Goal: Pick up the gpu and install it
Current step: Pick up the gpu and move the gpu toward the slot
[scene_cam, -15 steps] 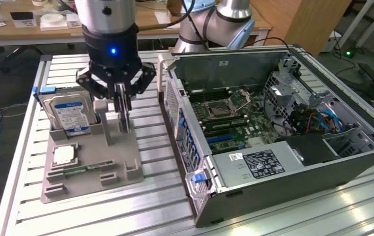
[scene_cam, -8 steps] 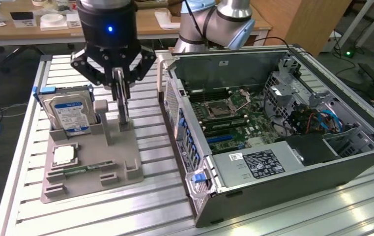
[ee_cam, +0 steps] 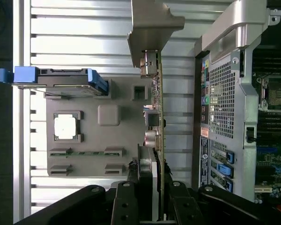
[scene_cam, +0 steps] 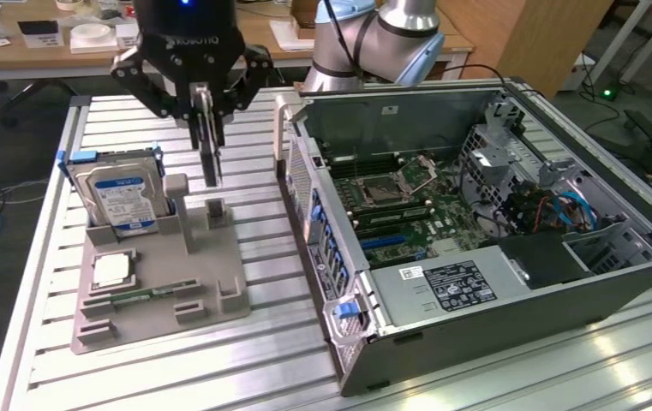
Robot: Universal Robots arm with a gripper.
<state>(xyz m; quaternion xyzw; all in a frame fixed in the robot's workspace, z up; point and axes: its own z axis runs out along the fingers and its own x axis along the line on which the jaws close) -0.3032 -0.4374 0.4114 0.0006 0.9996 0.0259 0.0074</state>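
Note:
The gpu (scene_cam: 209, 152) hangs edge-on as a thin dark card just above the grey holder tray (scene_cam: 217, 265). My gripper (scene_cam: 206, 110) is shut on its upper edge. In the wrist view the gpu (ee_cam: 157, 108) runs lengthwise away from my gripper (ee_cam: 152, 199). Its silver bracket (ee_cam: 154, 26) is at the far end, and its green board edge and components are visible. The fingers (ee_cam: 126, 204) clamp the card from both sides. The open computer case (scene_cam: 600, 274) lies on the exterior view's right, with its motherboard (scene_cam: 417, 214) exposed.
On the holder tray a silver hard drive (scene_cam: 126, 193) with a blue label stands upright. A square processor (scene_cam: 110, 270) and a narrow memory stick (scene_cam: 143, 295) lie nearer the front. The ribbed metal table (scene_cam: 246, 368) carries everything. Desks and cables lie behind.

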